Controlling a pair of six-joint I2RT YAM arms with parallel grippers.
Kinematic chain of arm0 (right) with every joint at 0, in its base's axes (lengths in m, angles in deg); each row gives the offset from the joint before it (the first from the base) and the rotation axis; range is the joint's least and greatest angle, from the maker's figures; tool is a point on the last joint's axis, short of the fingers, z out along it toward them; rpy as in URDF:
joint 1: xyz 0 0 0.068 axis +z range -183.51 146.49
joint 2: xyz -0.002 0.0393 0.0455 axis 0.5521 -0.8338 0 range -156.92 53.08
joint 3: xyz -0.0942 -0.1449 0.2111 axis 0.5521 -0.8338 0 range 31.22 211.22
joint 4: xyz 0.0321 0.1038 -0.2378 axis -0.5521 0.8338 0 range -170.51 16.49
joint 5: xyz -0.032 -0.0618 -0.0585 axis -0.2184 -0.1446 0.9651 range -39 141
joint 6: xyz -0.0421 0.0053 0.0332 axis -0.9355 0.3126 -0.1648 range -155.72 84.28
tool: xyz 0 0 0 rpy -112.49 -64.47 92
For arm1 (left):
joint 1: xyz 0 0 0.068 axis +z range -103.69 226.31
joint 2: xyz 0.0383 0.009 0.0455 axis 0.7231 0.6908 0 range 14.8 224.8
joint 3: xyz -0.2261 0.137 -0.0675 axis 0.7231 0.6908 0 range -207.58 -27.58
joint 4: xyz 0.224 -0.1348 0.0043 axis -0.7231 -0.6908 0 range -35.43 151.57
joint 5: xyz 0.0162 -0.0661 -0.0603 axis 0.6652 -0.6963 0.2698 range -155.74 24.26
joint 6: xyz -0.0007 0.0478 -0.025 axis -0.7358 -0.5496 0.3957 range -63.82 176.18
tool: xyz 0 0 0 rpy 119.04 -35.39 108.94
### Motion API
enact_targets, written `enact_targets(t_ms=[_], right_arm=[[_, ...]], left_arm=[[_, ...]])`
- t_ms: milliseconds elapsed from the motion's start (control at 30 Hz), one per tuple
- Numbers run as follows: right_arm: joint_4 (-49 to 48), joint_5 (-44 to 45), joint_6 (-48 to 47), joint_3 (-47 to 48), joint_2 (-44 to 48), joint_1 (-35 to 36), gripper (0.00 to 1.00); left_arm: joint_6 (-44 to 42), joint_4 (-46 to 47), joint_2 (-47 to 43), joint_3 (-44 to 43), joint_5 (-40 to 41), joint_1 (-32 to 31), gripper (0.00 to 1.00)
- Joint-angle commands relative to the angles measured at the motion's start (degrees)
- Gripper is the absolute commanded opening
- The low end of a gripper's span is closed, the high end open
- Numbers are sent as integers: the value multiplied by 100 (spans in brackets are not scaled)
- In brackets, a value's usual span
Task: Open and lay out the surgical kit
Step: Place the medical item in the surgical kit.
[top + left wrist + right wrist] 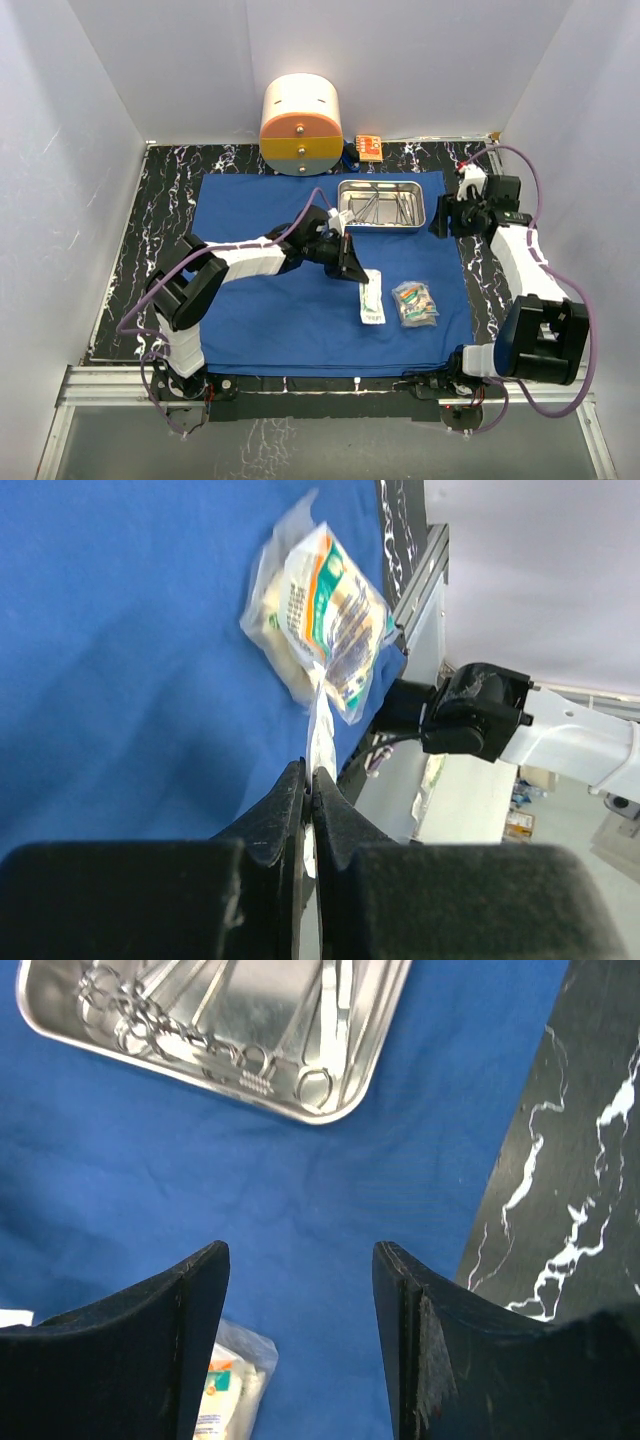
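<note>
**Cloth spread, packets out, instruments not yet laid out**

The royal-blue cloth wrap lies open and flat across the black marbled counter, so the unwrapping part looks done. From the near-left corner the left arm reaches across the cloth toward its middle. Its jaws are pressed together on the end of a long, flat clear packet, which the left wrist view shows edge-on as a thin white strip between the fingers. Whether the far end of that packet rests on the cloth or hangs just above it cannot be told.

Just right of it a second clear packet, stuffed with small printed sachets, lies on the cloth untouched. Behind both, near the far edge of the cloth, sits the shiny steel tray. The ring-handled instruments, scissors or forceps, and slimmer tools are heaped together inside it.

Farthest right, the right arm holds its jaws apart and empty over the cloth, just beside the tray's right end.

As a judgement, the task is partway through. Cloth and packets are dealt with or in hand, while the metal instruments have yet to be lifted from the tray and set out singly.
</note>
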Motion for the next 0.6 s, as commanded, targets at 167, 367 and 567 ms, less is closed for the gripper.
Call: enact_targets(t_ms=[167, 367, 567], right_arm=[[-827, -88, -327, -865, 810, -349, 58], [-1117, -199, -220, -1106, 950, -531, 58], [-1134, -223, -164, -1085, 832, -649, 58]], left_arm=[[800, 1089, -233, 535, 279, -147, 0], [916, 1201, 148, 345, 231, -178, 0], [1020, 1326, 556, 257, 200, -239, 0]])
